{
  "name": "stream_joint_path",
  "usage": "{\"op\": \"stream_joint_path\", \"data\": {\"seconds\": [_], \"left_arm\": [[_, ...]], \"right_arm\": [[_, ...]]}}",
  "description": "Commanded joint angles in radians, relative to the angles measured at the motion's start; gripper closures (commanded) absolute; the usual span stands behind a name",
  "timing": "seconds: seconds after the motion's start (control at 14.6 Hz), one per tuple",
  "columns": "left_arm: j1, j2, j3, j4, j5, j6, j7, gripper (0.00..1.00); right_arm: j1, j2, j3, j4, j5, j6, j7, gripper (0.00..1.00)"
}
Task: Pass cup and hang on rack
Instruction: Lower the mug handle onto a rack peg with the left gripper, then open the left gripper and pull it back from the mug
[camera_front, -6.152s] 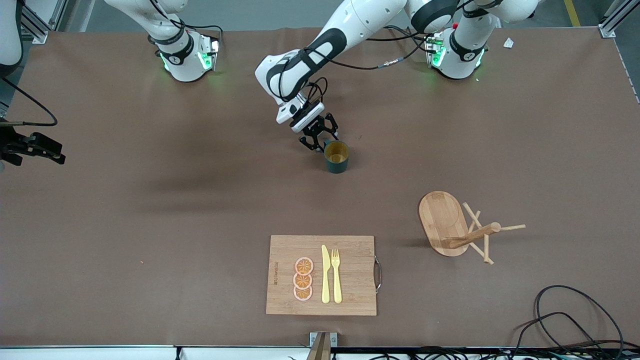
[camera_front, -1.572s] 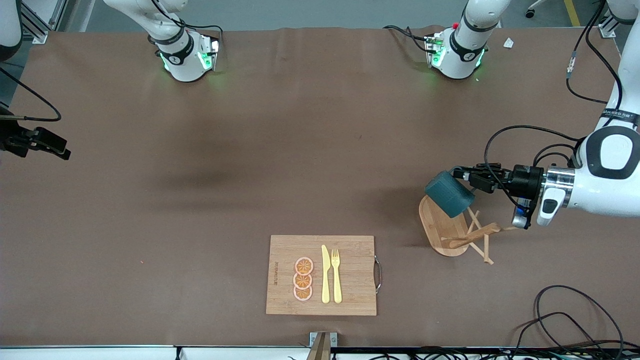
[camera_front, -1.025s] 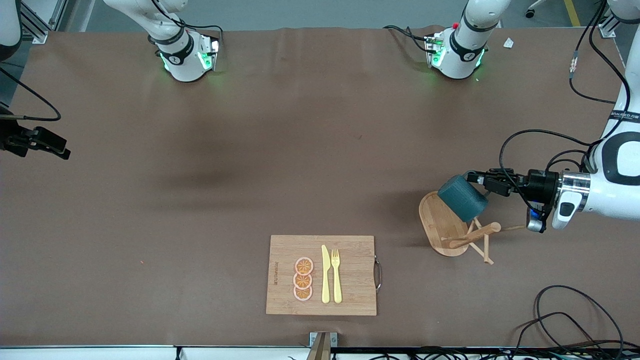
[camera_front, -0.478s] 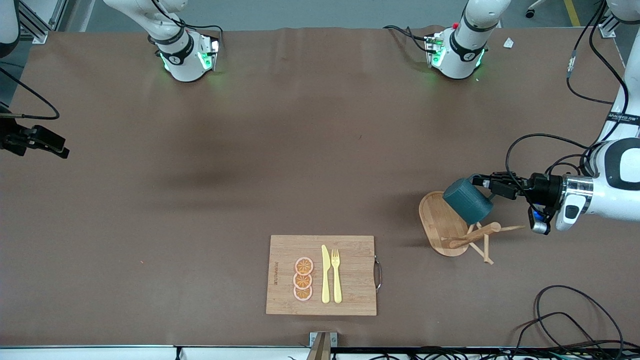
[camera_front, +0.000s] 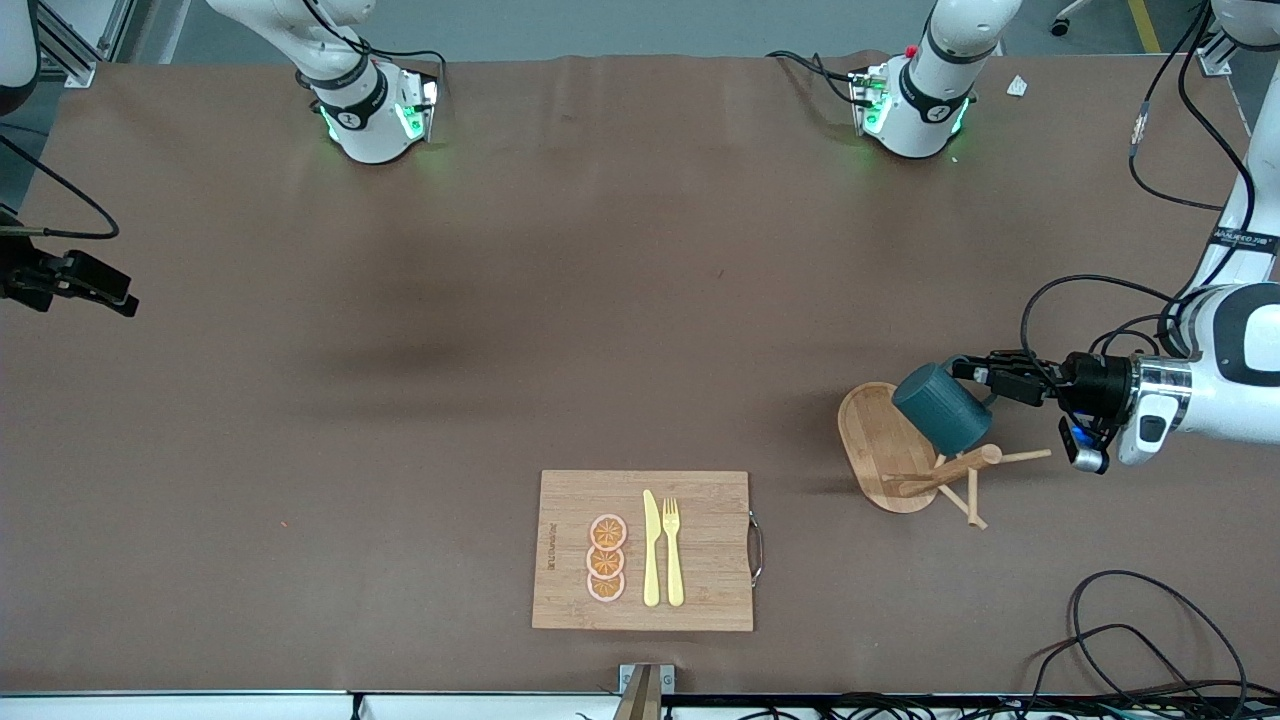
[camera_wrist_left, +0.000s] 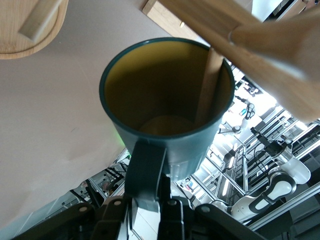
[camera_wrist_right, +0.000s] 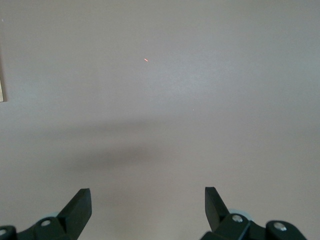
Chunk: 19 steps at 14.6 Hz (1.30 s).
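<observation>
The left gripper (camera_front: 975, 375) pinches the cup (camera_front: 941, 407) by its handle (camera_wrist_left: 144, 170), holding it tipped on its side over the rack (camera_front: 925, 455); one peg (camera_wrist_left: 209, 82) pokes into the cup's yellow inside. The right gripper (camera_wrist_right: 147, 205) waits wide open, holding nothing, over bare table (camera_front: 400, 400) at the right arm's end

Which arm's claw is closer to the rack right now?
Left. The left claw holds the cup by its handle right over the rack, a peg inside the cup. The right claw waits open at the right arm's end of the table.
</observation>
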Motion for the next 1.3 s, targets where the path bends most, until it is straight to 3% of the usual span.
{"op": "stream_joint_path", "data": {"seconds": [0.0, 0.14, 0.21, 0.27, 0.75, 1.23], "left_arm": [[-0.009, 0.001, 0.006, 0.018, -0.025, -0.018, 0.014, 0.63], [-0.009, -0.002, 0.006, 0.02, -0.025, -0.018, 0.007, 0.48], [-0.009, -0.005, 0.004, 0.024, -0.024, -0.018, 0.007, 0.32], [-0.007, -0.013, 0.004, 0.025, -0.024, -0.018, 0.0, 0.01], [0.002, -0.105, -0.013, 0.057, 0.017, -0.042, -0.083, 0.0], [0.001, -0.367, -0.022, 0.129, 0.178, -0.114, -0.174, 0.0]], "right_arm": [[0.001, -0.022, -0.002, -0.008, 0.005, -0.009, 0.001, 0.0], [0.001, -0.022, -0.002, -0.006, 0.003, -0.011, 0.002, 0.0], [0.001, -0.02, -0.002, -0.006, 0.005, -0.011, 0.002, 0.0], [0.001, -0.022, -0.002, -0.006, 0.005, -0.011, 0.002, 0.0], [0.001, -0.022, -0.002, -0.006, 0.005, -0.017, 0.002, 0.0], [0.001, -0.022, -0.002, -0.006, 0.003, -0.017, 0.001, 0.0]]}}
